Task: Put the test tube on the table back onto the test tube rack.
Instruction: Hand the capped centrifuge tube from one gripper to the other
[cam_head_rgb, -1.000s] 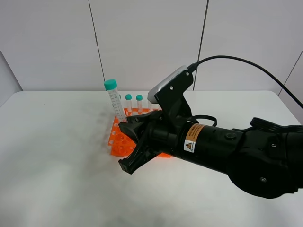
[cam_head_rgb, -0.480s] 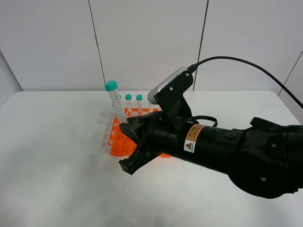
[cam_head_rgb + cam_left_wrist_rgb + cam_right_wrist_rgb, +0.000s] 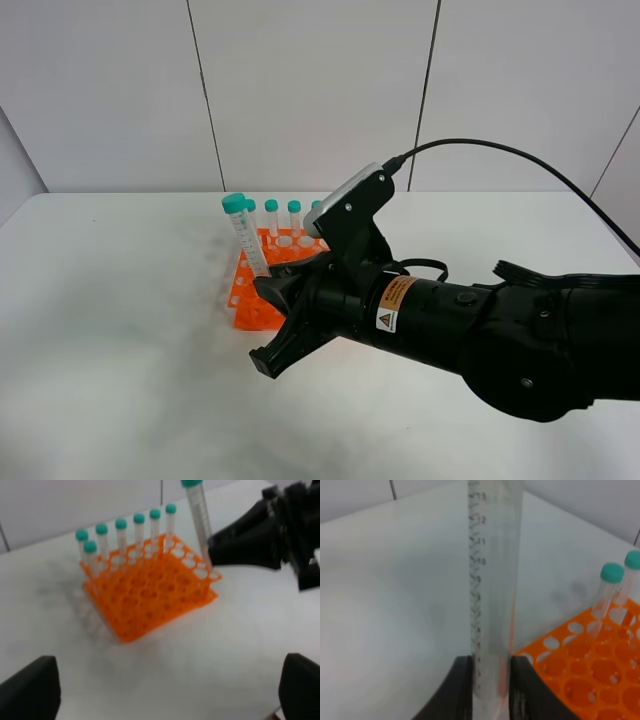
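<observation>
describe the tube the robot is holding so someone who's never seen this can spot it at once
On the white table stands an orange test tube rack with teal-capped tubes seated along one edge. At a corner away from them, the right gripper clamps one more test tube near its tip. It alone is held, leaning, and rises above the rest.

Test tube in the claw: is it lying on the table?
No, the test tube stands almost upright, pinched in the right gripper.
</observation>
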Tool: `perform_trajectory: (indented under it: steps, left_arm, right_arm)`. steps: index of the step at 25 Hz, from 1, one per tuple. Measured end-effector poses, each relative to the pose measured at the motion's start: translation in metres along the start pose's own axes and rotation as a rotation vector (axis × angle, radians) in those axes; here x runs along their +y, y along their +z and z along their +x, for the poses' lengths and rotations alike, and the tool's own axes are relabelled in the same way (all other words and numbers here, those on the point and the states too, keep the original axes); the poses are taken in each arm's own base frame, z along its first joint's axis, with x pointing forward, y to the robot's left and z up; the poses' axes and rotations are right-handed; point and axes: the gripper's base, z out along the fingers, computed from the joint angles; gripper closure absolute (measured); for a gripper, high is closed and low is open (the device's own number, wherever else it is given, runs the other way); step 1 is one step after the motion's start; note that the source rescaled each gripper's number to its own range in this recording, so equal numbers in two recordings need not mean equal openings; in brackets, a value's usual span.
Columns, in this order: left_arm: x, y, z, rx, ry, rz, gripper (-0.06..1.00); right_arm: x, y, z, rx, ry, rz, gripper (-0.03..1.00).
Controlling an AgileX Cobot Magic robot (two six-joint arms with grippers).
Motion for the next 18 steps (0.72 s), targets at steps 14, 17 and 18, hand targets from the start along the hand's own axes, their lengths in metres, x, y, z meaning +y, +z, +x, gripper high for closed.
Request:
perform_trajectory:
  steps: [14, 17, 18]
  left_arm:
    - [0.019, 0.113, -0.029, 0.06, -0.014, 0.14, 0.0]
    - [0.022, 0.133, -0.028, 0.065, -0.03, 0.167, 0.0]
    - [0.023, 0.138, -0.029, 0.06, -0.04, 0.176, 0.0]
  right_arm:
    - [0.0, 0.0, -0.001, -0.015, -0.006, -0.001, 0.96]
    - [0.0, 0.0, -0.001, -0.015, -0.007, -0.001, 0.96]
    - [0.0, 0.0, -0.001, -0.015, -0.007, -0.001, 0.96]
